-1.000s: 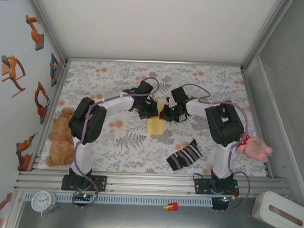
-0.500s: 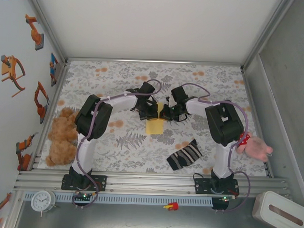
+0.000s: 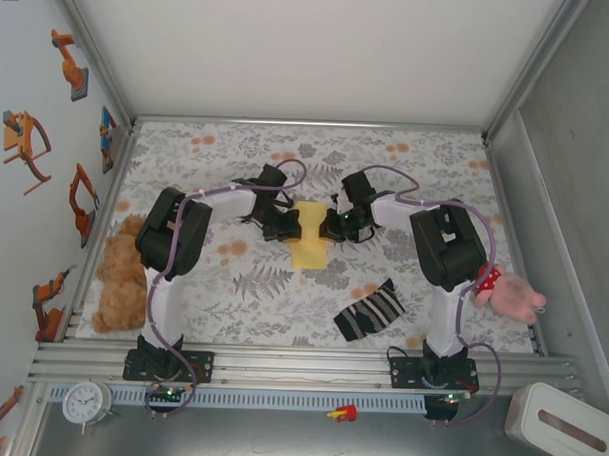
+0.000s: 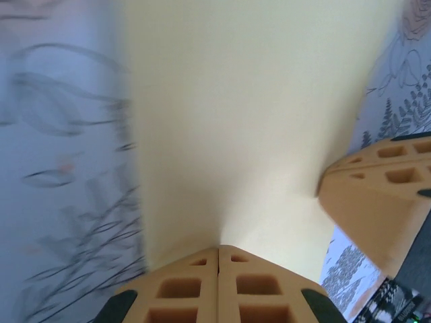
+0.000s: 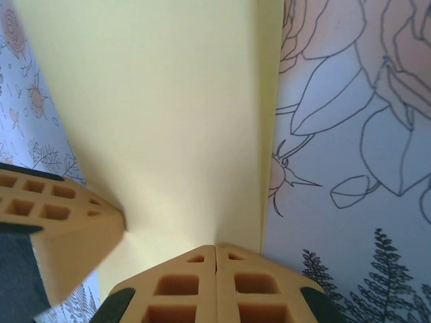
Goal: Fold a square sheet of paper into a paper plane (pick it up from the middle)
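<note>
**Both claws pressing on the sheet, mid-fold**

We are judging this to be an early fold, with no point or kite shape formed yet. The left gripper (image 4: 219,257) is pressing on the left margin of the square sheet of paper (image 3: 310,244), its pads pressed fully together. The sheet is lying about midway across the table (image 3: 187,164), well apart from every edge. The right gripper (image 5: 215,254) is pressing on the right margin the same way, pads shut with no paper between them. The next move, we are thinking, is calling for both arms to work together, turning one side over without tugging the thin sheet apart, then pressing a crease.

From above, the wrists are covering both side margins, so we are reading no crease there. The left wrist view is blurring along its left side, and the sheet's corners are running out of both close views. A second edge is showing beside the sheet's right edge in the right wrist view; whether that is a folded layer we cannot tell.
</note>
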Robot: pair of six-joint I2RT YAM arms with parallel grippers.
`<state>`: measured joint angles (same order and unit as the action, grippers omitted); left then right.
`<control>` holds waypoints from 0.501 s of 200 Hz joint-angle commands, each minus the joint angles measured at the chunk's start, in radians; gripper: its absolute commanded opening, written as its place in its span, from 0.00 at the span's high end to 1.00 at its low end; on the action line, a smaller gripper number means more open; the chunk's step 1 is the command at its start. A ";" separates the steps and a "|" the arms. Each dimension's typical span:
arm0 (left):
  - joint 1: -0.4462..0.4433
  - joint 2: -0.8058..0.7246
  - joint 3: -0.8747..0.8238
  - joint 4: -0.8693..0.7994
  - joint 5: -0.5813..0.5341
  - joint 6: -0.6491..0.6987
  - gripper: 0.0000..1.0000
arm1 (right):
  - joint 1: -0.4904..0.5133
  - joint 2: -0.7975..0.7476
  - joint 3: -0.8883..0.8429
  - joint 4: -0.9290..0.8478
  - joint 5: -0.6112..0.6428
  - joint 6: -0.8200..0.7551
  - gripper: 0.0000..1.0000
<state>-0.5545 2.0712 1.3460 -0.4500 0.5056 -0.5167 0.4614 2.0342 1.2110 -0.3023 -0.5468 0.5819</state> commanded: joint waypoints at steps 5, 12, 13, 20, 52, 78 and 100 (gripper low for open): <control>0.084 -0.042 -0.078 -0.088 -0.068 0.062 0.95 | -0.007 0.152 -0.099 -0.220 0.252 -0.024 1.00; 0.096 -0.056 -0.083 -0.090 -0.068 0.066 0.95 | -0.007 0.153 -0.100 -0.219 0.254 -0.025 1.00; 0.098 -0.058 -0.083 -0.090 -0.068 0.067 0.95 | -0.007 0.153 -0.099 -0.219 0.254 -0.025 1.00; 0.104 -0.075 -0.084 -0.092 -0.070 0.066 0.95 | -0.007 0.152 -0.100 -0.219 0.254 -0.025 1.00; 0.087 -0.161 -0.102 0.028 0.014 0.006 0.95 | -0.007 0.149 -0.101 -0.213 0.248 -0.022 1.00; 0.031 -0.150 -0.105 0.177 0.064 -0.080 0.94 | -0.007 0.147 -0.103 -0.210 0.246 -0.021 1.00; -0.023 -0.087 -0.082 0.264 0.073 -0.132 0.94 | -0.006 0.152 -0.104 -0.206 0.246 -0.020 1.00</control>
<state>-0.5243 1.9408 1.2427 -0.3134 0.5289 -0.5686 0.4606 2.0346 1.2106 -0.3019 -0.5476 0.5812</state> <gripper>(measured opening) 0.065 0.050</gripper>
